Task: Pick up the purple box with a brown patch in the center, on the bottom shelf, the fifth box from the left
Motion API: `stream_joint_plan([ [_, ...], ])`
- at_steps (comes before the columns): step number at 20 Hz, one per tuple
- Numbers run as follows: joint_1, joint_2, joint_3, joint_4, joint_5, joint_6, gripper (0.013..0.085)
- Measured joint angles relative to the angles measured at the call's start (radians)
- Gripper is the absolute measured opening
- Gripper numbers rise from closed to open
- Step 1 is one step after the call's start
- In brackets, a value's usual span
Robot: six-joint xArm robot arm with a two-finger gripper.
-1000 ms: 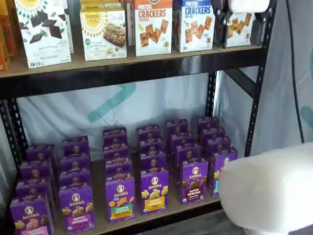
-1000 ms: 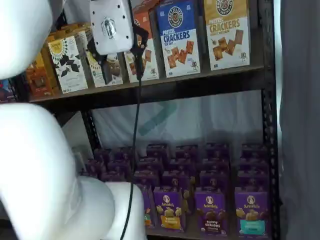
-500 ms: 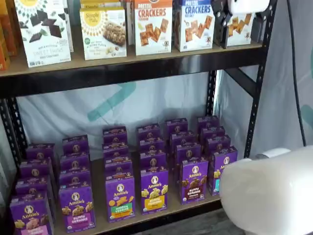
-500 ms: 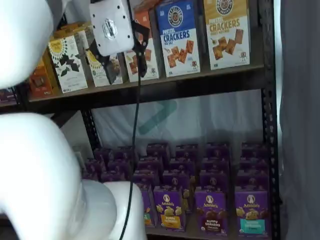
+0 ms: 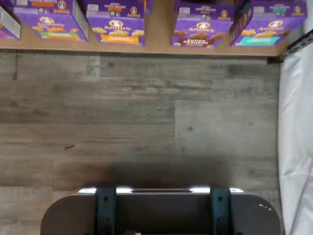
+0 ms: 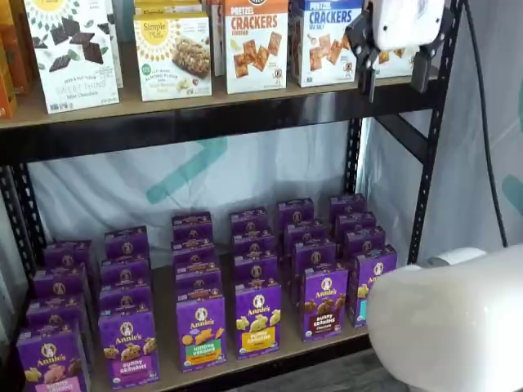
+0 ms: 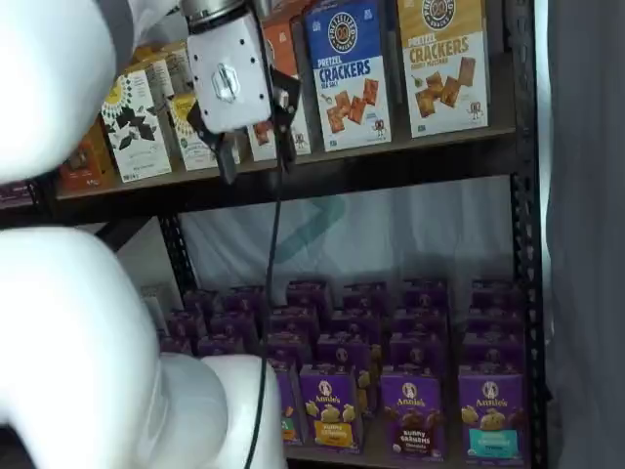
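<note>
Small purple Annie's Bunny Grahams carton [image 6: 324,302], upright, brown crackers pictured mid-front, dark maroon lower band, front row of tan bottom shelf [image 6: 167,327] with black front rail, seen in both shelf views.

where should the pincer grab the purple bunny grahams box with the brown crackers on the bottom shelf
Grip the purple box across its two narrow side faces, near the top, coming in from the open shelf front. It stands upright at the front of its row on the bottom shelf, with more cartons right behind, so the back is blocked. Small gaps show beside it. The pincer hangs open, high up by the upper shelf.
</note>
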Motion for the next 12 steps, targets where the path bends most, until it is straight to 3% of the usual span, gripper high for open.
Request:
stream_joint_plan([
  [4, -0.002, -0.012, 0.081, -0.007, -0.043, -0.002, 0.0850],
  [12, -0.054, -0.075, 0.292, 0.035, -0.191, -0.041, 0.0850],
])
